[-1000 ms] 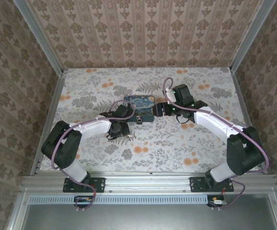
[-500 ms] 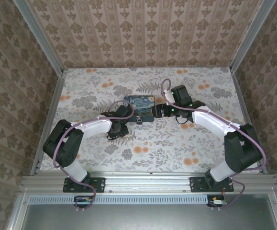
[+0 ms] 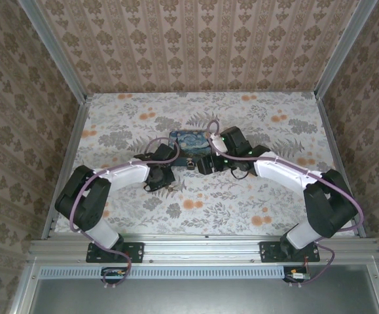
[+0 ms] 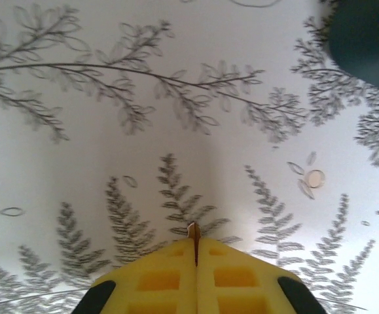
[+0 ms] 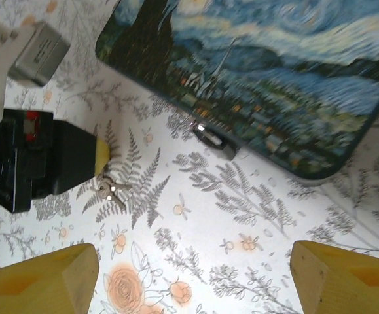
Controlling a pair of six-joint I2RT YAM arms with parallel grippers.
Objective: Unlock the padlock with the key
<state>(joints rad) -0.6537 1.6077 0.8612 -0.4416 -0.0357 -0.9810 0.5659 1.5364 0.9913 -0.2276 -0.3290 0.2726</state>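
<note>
- Top external view: you have brought the right pincer (image 3: 204, 165) in from off the right end of the box (image 3: 188, 139). It now stands just right of the padlock (image 3: 189, 165), which sits at the box's near edge.
- The left pincer (image 3: 165, 183) is low over the table (image 3: 274, 190), near the box's near-left corner, and has hardly shifted since the earlier frame.
- Left wrist view: your left pincer's pads are pressed together. They were parted a second ago.
- A thin metal sliver stands in the seam at the tips, and I take it for the key (image 4: 194, 229). The cloth lies close beneath, so the key looks gripped but not yet lifted.
- Right wrist view: your right pincer's fingers are spread wide and hold nothing.
- The padlock lies ahead of them against the box's edge. The small key bunch touches the left pincer's yellow tip, well apart from the lock.
- Assessment: the pick-up appears made. You still have to carry the key across to the padlock, and the right pincer seems placed to steady the lock. A thin key held at the very tips may slip or twist.
</note>
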